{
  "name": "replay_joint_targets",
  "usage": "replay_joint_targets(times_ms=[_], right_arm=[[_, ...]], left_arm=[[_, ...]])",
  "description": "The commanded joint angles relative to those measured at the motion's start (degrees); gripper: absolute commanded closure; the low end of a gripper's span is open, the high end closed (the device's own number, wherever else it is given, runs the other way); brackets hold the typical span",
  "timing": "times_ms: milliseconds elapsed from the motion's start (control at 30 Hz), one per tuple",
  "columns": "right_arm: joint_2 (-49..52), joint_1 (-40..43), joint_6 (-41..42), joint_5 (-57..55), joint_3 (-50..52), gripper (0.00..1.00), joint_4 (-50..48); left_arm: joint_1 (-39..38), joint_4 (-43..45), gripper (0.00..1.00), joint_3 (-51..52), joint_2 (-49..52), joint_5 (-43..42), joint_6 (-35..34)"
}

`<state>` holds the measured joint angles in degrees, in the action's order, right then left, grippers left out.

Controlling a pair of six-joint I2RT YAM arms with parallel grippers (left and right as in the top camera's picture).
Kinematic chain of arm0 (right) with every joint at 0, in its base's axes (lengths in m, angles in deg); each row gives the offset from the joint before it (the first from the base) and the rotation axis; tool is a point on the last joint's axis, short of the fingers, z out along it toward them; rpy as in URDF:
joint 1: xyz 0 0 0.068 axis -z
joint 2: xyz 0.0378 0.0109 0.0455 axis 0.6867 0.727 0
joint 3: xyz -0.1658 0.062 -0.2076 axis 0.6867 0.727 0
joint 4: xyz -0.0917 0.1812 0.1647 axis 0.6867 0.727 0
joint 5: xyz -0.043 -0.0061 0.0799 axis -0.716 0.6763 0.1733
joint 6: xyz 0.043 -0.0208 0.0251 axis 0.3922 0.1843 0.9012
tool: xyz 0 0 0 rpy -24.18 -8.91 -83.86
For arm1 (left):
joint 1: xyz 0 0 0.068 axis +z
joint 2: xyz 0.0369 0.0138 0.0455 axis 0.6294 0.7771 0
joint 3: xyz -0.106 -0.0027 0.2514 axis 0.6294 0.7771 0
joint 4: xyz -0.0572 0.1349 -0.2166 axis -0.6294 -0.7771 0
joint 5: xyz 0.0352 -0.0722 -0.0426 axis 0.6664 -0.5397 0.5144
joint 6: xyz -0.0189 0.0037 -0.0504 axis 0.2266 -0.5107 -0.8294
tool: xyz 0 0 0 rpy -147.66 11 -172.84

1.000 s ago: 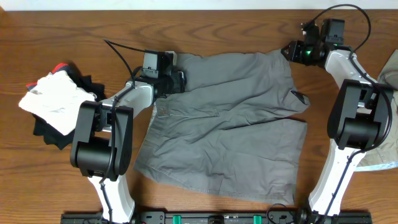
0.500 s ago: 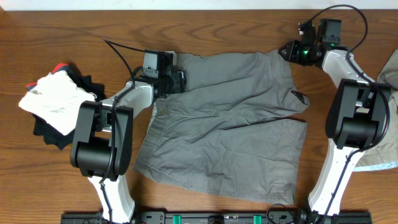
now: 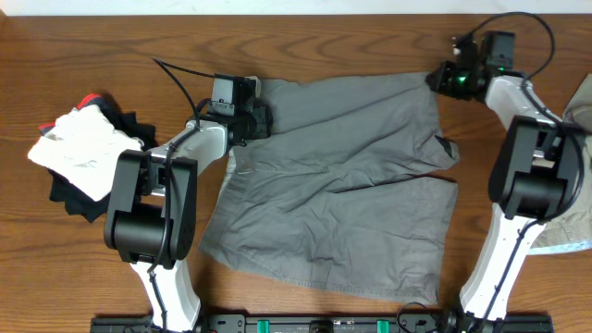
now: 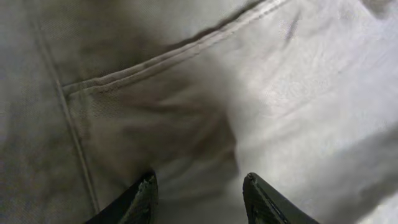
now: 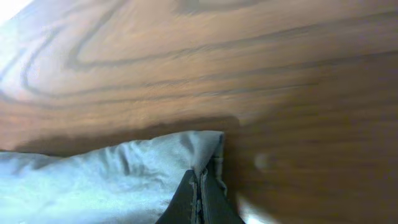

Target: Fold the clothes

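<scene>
Right gripper [image 3: 444,78] has closed and drawn the far right corner of the grey shorts [image 3: 342,176] a touch outward. Left gripper [image 3: 259,118] has narrowed at the far left corner.

Shorts lie spread on the wooden table [image 3: 333,28], between the two arms. Both arms work the far corners, probably to lift that edge and fold it toward the near hem.

Right wrist view: fingers [image 5: 186,200] pressed together, pinching the cloth corner; overhead cannot confirm this. Left wrist view: jaws parted beside a stitched seam, cloth under them, not yet pinched.

Only overhead shows the pile of other clothes [image 3: 79,153] at far left, well apart.
</scene>
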<state>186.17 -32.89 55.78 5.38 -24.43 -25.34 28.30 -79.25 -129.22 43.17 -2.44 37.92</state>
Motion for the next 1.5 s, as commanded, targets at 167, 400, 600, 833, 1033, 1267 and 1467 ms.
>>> replay_joint_targets(times_ms=[167,400,600,833,1033,1267,1467], right_arm=[[0.15,1.64,1.95,-2.27,-2.99,0.64,-0.37],[-1.16,1.51,-3.19,2.32,-3.08,0.62,7.3],[-6.56,1.51,-13.4,1.75,-3.08,0.65,19.67],[-14.19,0.85,-22.6,-0.72,-3.08,0.65,34.38],[-14.82,-0.85,-28.02,-3.3,-2.75,0.74,46.82],[-14.78,-2.64,-27.45,-12.39,2.43,0.7,45.55],[-14.73,-2.58,-26.91,-12.44,9.14,0.73,39.54]], left_arm=[[0.66,-2.89,0.52,2.19,3.91,2.91,-0.79],[0.68,0.76,0.52,2.16,3.91,4.92,-1.03],[0.94,7.3,0.51,1.9,3.91,5.73,-2.71],[1.9,-3.02,0.51,-4.07,1.6,5.66,-3.34],[1.84,-17.09,0.5,-4.44,-7.34,5.66,-3.39],[0.5,-27.85,0.51,-4.13,-11.63,5.64,-4.04],[-3.3,-26.23,0.51,-1.33,-9.9,5.25,-4.0]])
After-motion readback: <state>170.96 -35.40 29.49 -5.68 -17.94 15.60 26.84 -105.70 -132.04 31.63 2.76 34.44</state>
